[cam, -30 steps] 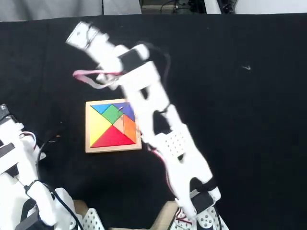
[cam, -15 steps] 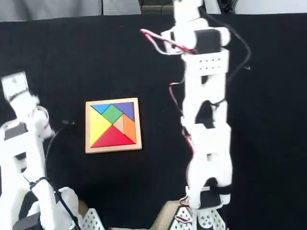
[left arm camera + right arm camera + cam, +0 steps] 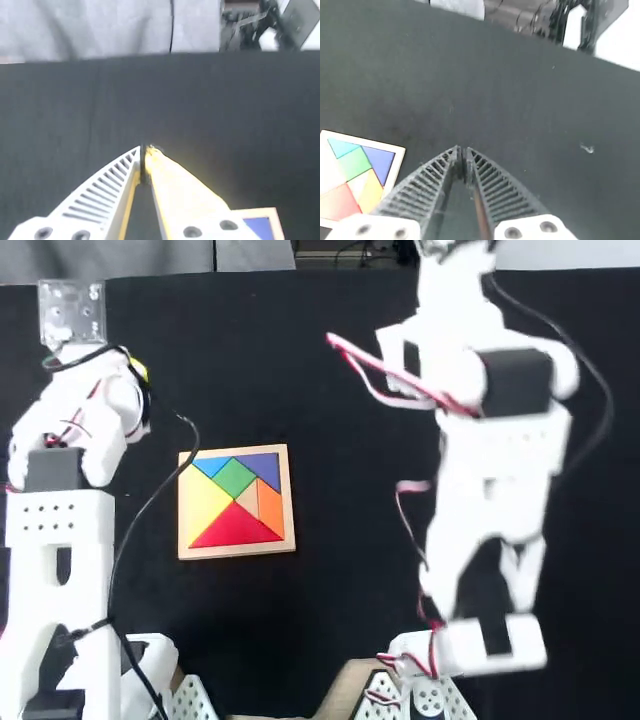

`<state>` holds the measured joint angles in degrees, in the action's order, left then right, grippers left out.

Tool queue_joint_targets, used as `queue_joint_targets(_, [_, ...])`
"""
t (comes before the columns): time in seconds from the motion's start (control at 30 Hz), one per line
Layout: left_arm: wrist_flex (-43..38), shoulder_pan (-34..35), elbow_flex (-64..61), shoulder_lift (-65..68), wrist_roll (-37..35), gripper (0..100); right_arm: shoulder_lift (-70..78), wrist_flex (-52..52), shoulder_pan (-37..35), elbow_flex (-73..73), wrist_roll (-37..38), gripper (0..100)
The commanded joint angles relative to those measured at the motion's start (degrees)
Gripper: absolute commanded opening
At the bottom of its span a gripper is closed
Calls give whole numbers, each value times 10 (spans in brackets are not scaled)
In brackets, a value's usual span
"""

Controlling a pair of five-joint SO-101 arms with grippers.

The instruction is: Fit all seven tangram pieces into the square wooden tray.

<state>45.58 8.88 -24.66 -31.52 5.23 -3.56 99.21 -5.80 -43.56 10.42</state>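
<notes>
The square wooden tray [image 3: 236,552] lies flat on the black desk [image 3: 250,360], between the two arms and nearer the left one. Being square, it has no long axis. Its sides run almost in line with the desk's edges, turned only a touch.

All seven tangram pieces sit inside it and fill the square:
- The red triangle [image 3: 236,528] has its long side along the rim nearest the arm bases, and its tip points to the middle.
- The yellow triangle [image 3: 203,505] has its long side along the left rim, and its tip also points to the middle.
- The light blue triangle [image 3: 210,466] sits in the far left corner.
- The dark blue triangle [image 3: 262,465] lies in the far right corner, with its long side towards the middle.
- The green square [image 3: 234,477] stands on a corner between those two.
- The orange parallelogram [image 3: 271,508] lies against the right rim.
- A small pale triangle [image 3: 247,498] sits at the centre.

The left arm [image 3: 60,520] stands raised to the left of the tray, and the right arm [image 3: 500,470] stands raised well to its right. The left gripper [image 3: 144,150] is closed with its tips meeting and nothing between them. It is held above bare desk, with a blue corner of the tray just beside its base in its own wrist view. The right gripper [image 3: 463,150] is likewise closed and empty, over bare desk and apart from the tray
</notes>
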Motion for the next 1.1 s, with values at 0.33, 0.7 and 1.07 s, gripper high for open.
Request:
queue_joint_targets(0.33, [166, -42, 114, -248, 0, 34, -218, 11, 9, 108, -10, 11])
queue_joint_targets(0.7, [161, -36, -51, -473, 0, 34, -453, -42, 9, 342, -10, 11])
queue_joint_targets(1.07, [166, -33, -179, -649, 4, 34, -749, -177, 9, 687, -5, 11])
